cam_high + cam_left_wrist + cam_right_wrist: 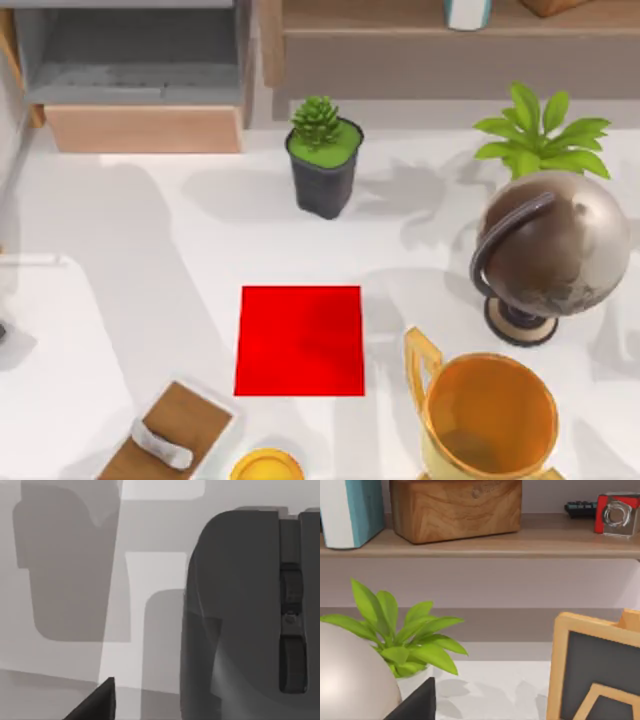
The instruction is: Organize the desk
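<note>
The white desk carries a small red square mat at its middle. In the left wrist view a dark grey computer mouse with a scroll wheel lies on the desk, close under the camera. A dark corner of my left gripper shows beside the mouse, apart from it. In the right wrist view a dark corner of my right gripper sits low before the globe and a leafy plant.
A succulent in a dark pot, a leafy plant, a globe and a gold trophy cup crowd the back and right. A wooden board with a white item and a yellow disc lie at the front. Drawer unit and shelf stand behind.
</note>
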Motion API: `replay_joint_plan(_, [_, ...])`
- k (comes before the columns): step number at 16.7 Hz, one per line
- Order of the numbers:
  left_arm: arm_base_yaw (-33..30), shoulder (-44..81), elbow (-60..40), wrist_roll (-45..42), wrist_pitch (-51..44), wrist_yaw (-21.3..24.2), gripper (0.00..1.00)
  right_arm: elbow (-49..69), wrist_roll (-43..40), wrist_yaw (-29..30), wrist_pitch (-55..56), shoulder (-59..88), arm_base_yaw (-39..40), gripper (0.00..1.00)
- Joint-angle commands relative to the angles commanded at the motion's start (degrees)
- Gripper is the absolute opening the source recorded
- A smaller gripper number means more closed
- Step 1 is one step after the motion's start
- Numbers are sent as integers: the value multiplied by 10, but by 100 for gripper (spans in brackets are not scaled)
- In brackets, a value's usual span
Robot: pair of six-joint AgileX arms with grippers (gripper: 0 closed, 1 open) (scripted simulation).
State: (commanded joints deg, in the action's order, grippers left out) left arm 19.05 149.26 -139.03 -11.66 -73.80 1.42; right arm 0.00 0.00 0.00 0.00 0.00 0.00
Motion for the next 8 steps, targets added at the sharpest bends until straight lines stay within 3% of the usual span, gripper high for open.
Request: replay_joint_plan(8, [-1, 0, 25, 2, 28, 0, 100, 0, 0, 0, 0, 0, 0, 100])
